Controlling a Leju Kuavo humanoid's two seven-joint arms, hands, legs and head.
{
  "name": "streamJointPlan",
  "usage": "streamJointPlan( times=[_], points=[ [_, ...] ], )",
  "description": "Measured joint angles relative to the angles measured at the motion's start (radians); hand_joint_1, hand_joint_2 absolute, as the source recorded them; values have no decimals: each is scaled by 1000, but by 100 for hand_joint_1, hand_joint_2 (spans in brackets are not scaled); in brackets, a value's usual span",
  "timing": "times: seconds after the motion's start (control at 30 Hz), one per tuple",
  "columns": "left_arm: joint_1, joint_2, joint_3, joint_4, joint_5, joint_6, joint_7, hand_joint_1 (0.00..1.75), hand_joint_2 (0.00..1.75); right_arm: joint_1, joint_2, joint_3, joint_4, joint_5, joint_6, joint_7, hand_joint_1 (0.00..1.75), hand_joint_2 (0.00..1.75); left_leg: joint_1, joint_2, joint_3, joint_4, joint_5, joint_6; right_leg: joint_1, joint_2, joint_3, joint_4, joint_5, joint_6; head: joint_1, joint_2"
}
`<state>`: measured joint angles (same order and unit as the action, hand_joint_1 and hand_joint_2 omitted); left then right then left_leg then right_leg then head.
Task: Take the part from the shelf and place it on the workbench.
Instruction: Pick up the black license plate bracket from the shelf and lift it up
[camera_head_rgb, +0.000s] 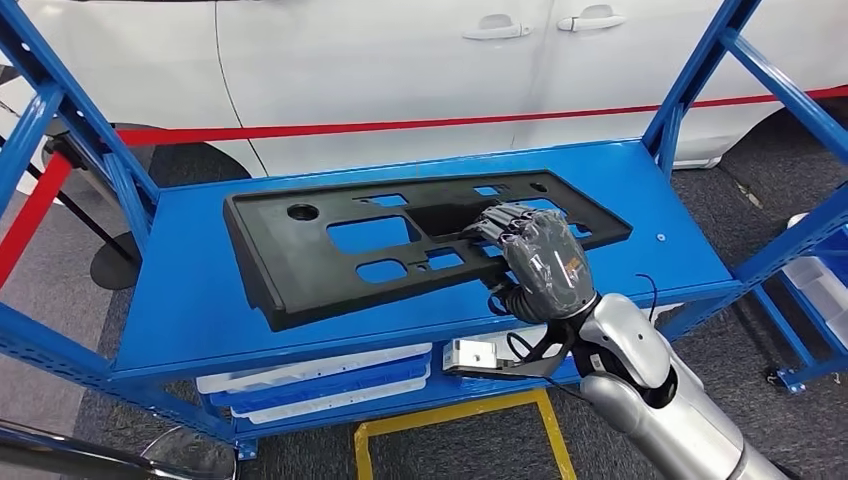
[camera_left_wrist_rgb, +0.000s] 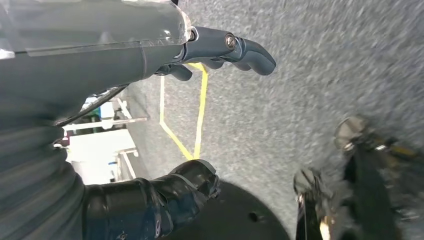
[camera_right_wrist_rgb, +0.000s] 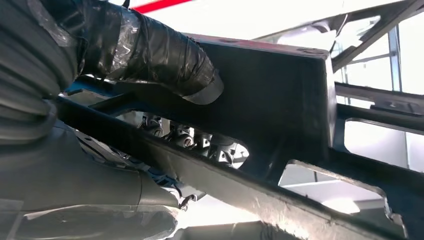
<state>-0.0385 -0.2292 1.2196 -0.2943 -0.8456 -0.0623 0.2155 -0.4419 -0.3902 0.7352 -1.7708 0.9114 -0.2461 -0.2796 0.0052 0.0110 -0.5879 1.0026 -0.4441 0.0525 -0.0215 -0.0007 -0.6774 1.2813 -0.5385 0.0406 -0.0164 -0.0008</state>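
Blue shelf (camera_head_rgb: 200, 300) carries black part (camera_head_rgb: 300, 250), lying flat on top tier. Right hand (camera_head_rgb: 535, 255) grips part's near edge, fingers (camera_right_wrist_rgb: 200, 142) hooked through cutout. Left hand (camera_left_wrist_rgb: 165, 125) hangs empty, fingers apart. Step: grasp; next likely level lift toward desk.

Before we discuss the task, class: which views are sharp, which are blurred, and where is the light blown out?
Head view: sharp and evenly lit across the black part and blue shelf. Left wrist view: floor smeared by motion blur, left hand clearer. Right wrist view: part dark against blown-out white background; right hand close and shadowed.
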Motion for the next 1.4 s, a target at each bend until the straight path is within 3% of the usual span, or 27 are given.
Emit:
streamJointPlan(
  times=[0.03,0.1,0.17,0.23,0.27,0.3,0.37,0.4,0.43,0.5,0.57,0.63,0.7,0.77,0.83,0.9,0.93,0.97,1.0,1.03,1.07,1.13,1.17,1.23,1.27,1.3,1.4],
  points=[
    [0,-1,0,2,-2,0,0,0,175,-5,-1,4,-2,-4,0,0,175,175,1,0,-15,11,4,-4,-3,0,46,-53,23,2,0,0],
    [-2,-2,0,6,-4,0,0,0,175,-15,-3,8,-8,-6,0,1,175,175,0,-1,-38,30,11,-14,-1,1,136,-182,22,-1,0,0],
    [-2,-2,0,7,-7,0,0,0,175,-21,-6,10,-12,-9,-2,2,175,175,-2,-2,-49,38,22,-26,6,2,169,-244,1,-15,0,0],
    [-1,-2,0,9,-16,4,-1,0,175,-23,-8,13,-13,-13,-6,10,175,175,-1,-3,-57,42,29,-40,5,1,155,-250,13,-35,0,0],
    [0,-2,0,10,-21,8,-1,0,175,-23,-9,14,-13,-15,-9,15,175,175,0,-3,-65,55,12,-46,3,-1,146,-250,23,-46,0,0],
    [0,-2,-1,11,-27,12,-2,0,175,-22,-11,14,-12,-16,-14,21,175,175,2,-4,-76,84,-24,-52,1,-3,134,-252,34,-56,-1,0],
    [0,-1,-3,13,-41,21,-3,0,175,-15,-19,14,-12,-16,-29,29,175,175,4,-4,-102,188,-126,-60,2,-5,109,-252,55,-66,-1,0],
    [0,-1,-6,14,-49,25,-3,0,175,-9,-25,14,-12,-15,-37,33,175,175,5,-4,-112,249,-163,-62,4,-5,96,-250,65,-67,-1,0],
    [1,-1,-9,15,-56,29,-4,0,175,-2,-33,14,-12,-14,-44,35,175,175,5,-4,-115,297,-176,-63,5,-6,82,-249,76,-67,-1,0],
    [0,-1,-16,18,-68,35,-8,0,175,12,-47,14,-13,-15,-50,39,175,175,6,-4,-82,308,-137,-61,6,-6,53,-243,95,-65,-1,0],
    [-1,-1,-21,20,-75,37,-13,0,175,24,-58,14,-13,-16,-51,44,175,175,3,-7,14,188,-93,-49,8,-4,29,-235,111,-59,-1,0],
    [-1,1,-24,20,-77,37,-15,0,175,30,-66,14,-14,-17,-51,46,175,175,-2,-11,107,46,-103,-36,9,-3,17,-232,127,-49,-1,0],
    [-2,2,-27,21,-79,38,-17,0,175,33,-72,13,-15,-17,-51,48,175,175,-7,-13,130,-8,-110,-28,7,-3,14,-240,148,-36,-1,0],
    [-3,2,-32,22,-84,38,-18,0,175,36,-78,13,-16,-17,-48,49,175,175,-3,-9,116,-18,-85,-18,5,-2,7,-242,145,-24,0,0],
    [-5,2,-37,24,-90,37,-19,0,175,40,-84,13,-16,-17,-44,49,175,175,2,-4,93,-25,-56,-4,5,-1,-12,-190,69,-17,1,0],
    [-5,3,-41,27,-97,35,-19,0,175,43,-87,13,-15,-16,-39,50,175,175,-1,-1,57,-18,-32,3,4,0,-37,-74,-26,-12,1,0],
    [-5,3,-42,28,-100,34,-19,0,175,45,-87,13,-14,-15,-37,51,175,175,-2,0,37,-12,-22,3,3,0,-44,-16,-45,-10,1,0],
    [-5,3,-43,30,-102,33,-19,0,175,46,-87,14,-13,-14,-34,51,175,175,-3,1,17,-4,-13,3,3,0,-41,21,-37,-9,1,0],
    [-6,3,-45,32,-104,32,-19,0,175,47,-87,14,-12,-14,-32,51,175,175,-3,1,-4,5,-4,1,2,0,-22,26,-9,-8,1,0],
    [-6,3,-46,34,-105,31,-19,0,175,47,-88,14,-11,-14,-31,52,175,175,-3,1,-24,15,3,-1,1,-1,13,-2,23,-8,1,0],
    [-7,3,-48,35,-106,31,-19,0,175,47,-88,14,-11,-14,-30,52,175,175,-3,1,-41,25,10,-5,0,-1,61,-60,34,-9,1,0],
    [-9,3,-51,38,-107,31,-20,0,175,46,-89,14,-11,-15,-27,52,175,175,-6,-1,-62,39,22,-15,4,0,154,-194,9,-17,1,0],
    [-9,4,-53,38,-108,31,-20,0,175,45,-89,14,-11,-16,-24,54,175,175,-6,-1,-66,41,30,-20,7,0,177,-236,-10,-21,1,0],
    [-8,4,-56,39,-109,31,-22,0,175,43,-90,14,-10,-17,-19,57,175,175,-7,-2,-69,35,47,-32,9,0,177,-256,-4,-35,2,0],
    [-7,5,-57,40,-109,31,-23,0,175,41,-90,14,-10,-17,-16,58,175,175,-6,-4,-74,38,41,-38,7,-2,169,-259,7,-42,2,0],
    [-7,6,-58,40,-110,31,-24,0,175,40,-90,14,-10,-17,-14,60,175,175,-5,-5,-83,54,15,-44,4,-5,157,-262,20,-52,2,0],
    [-8,8,-60,43,-112,30,-24,0,175,38,-90,15,-10,-19,-12,65,175,175,-1,-7,-121,201,-135,-59,2,-9,113,-262,58,-66,1,0]
  ],
)
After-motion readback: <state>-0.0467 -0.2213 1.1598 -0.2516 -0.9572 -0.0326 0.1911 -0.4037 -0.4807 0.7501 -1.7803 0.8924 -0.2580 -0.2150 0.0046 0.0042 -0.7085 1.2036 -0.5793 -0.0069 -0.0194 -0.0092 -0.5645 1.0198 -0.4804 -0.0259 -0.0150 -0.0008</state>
